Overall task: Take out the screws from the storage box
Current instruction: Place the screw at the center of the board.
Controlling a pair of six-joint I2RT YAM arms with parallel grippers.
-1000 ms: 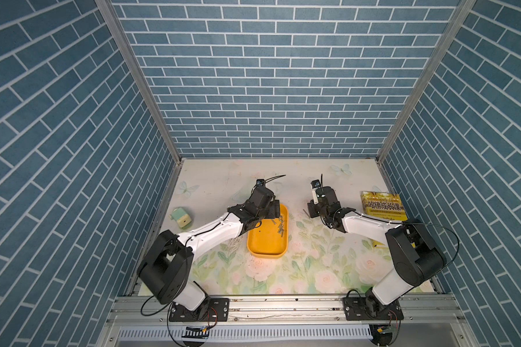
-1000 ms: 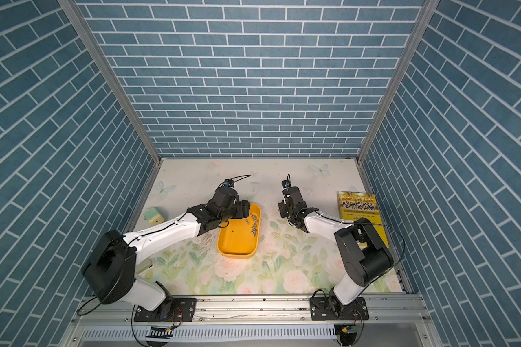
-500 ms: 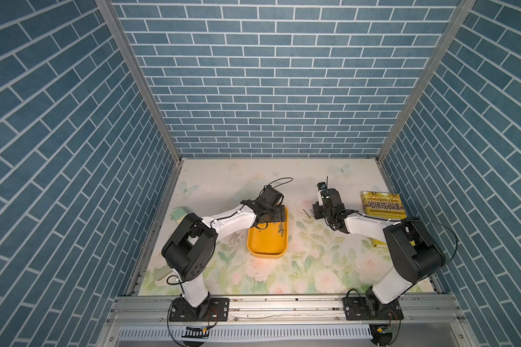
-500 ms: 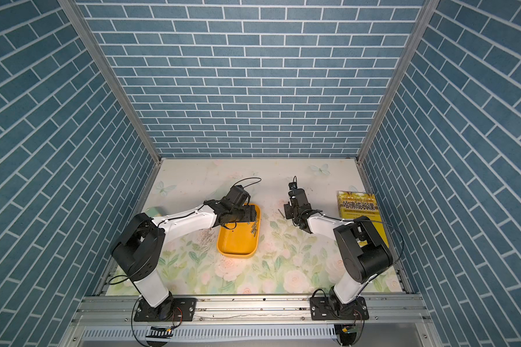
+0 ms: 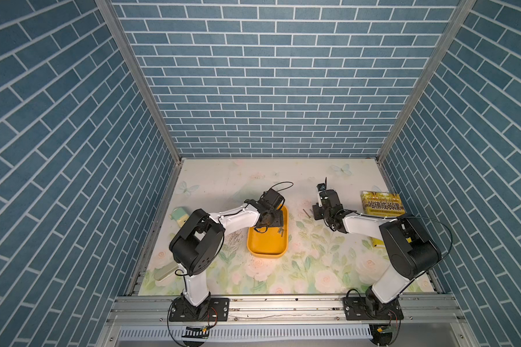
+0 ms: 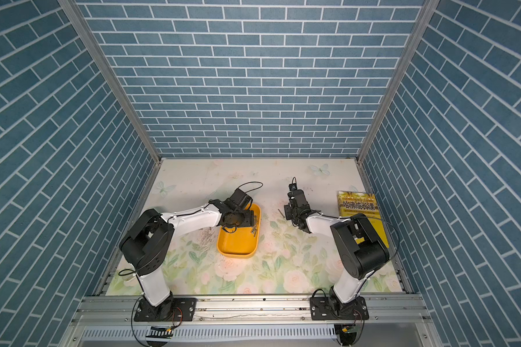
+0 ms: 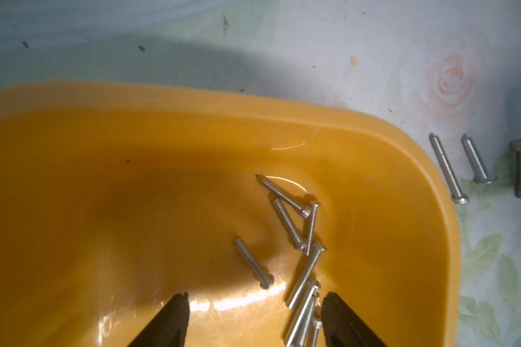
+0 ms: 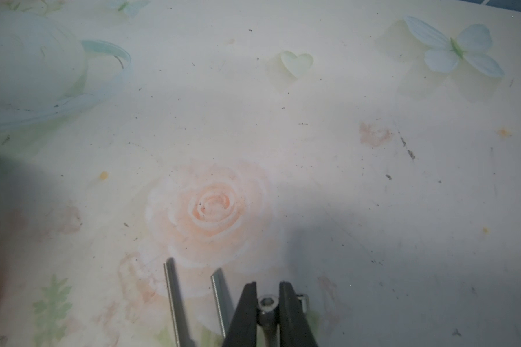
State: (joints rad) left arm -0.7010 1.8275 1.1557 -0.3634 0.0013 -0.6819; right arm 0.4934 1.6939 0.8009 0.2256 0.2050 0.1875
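Observation:
The yellow-orange storage box (image 5: 266, 245) (image 6: 238, 245) lies mid-mat in both top views. My left gripper (image 5: 275, 224) (image 7: 254, 303) hangs inside its far end, open, both black fingers low over the floor. Several silver screws (image 7: 298, 234) lie in a loose heap there, some just inside one finger (image 7: 334, 312). Three more screws (image 7: 447, 168) lie on the mat beside the box. My right gripper (image 5: 317, 215) (image 8: 267, 296) is low over the mat to the right of the box, shut on a hex-head screw (image 8: 266, 302). Two screws (image 8: 173, 297) lie beside it.
A yellow book (image 5: 382, 204) lies at the right edge of the mat. A mint-green and cream pencil sharpener (image 5: 179, 217) sits at the left edge, and a pale flat object (image 5: 166, 270) lies near the front left. Brick walls close in three sides.
The left arm has drawn its elbow in and brought its gripper into the box's far end, jaws narrowing a little. The right gripper stays shut near the same spot.

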